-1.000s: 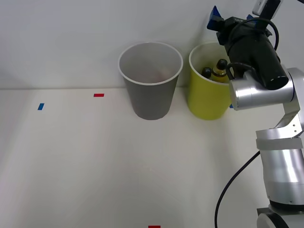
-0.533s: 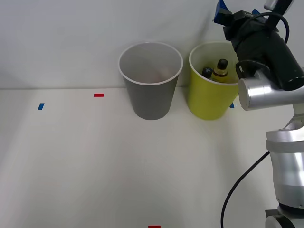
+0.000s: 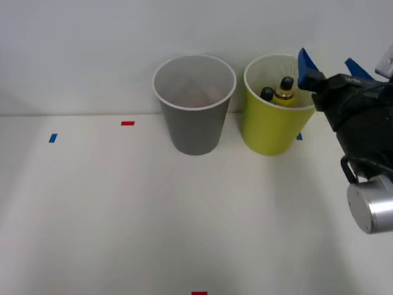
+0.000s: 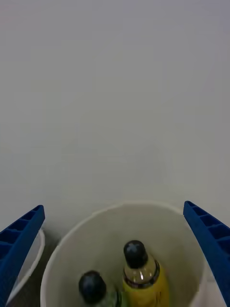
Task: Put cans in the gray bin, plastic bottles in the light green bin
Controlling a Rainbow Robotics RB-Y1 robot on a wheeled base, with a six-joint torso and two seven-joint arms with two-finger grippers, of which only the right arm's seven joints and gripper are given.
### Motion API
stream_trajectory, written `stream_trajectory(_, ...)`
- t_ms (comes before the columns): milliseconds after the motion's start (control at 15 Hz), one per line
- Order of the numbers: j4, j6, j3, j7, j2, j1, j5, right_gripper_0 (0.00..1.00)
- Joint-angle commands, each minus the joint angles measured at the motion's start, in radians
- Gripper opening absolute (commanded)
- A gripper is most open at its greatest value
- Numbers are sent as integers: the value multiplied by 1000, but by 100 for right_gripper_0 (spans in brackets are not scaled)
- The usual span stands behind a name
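The right gripper [image 3: 328, 67] is spread wide and empty, just right of the green bin [image 3: 268, 129]. Two bottles [image 4: 136, 273] stand inside that bin, caps below its rim. They look light, rigid and smooth; grip the neck under the cap. The gray bin [image 3: 195, 126] stands just left; the table in front is open.

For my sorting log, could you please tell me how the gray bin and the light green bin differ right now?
The gray bin is dark gray; the light green bin is lime. The gray bin holds no bottles, while the light green bin holds two black-capped plastic bottles. The gray bin stands to the robot's left of the green one. Both are upright, tapered and white-rimmed.
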Motion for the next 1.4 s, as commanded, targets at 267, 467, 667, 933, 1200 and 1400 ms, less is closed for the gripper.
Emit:
stream_trajectory(267,-264,-67,72,-3,-22,480,180,100)
stream_trajectory(467,-265,-188,84,-6,-34,650,238,100)
stream_trajectory(667,-265,-290,83,-8,-53,799,324,100)
stream_trajectory(933,-264,-294,96,3,-20,849,401,100)
stream_trajectory(1200,-262,-315,172,5,118,972,629,100)
stream_trajectory(1400,-103,-554,84,-14,220,984,686,100)
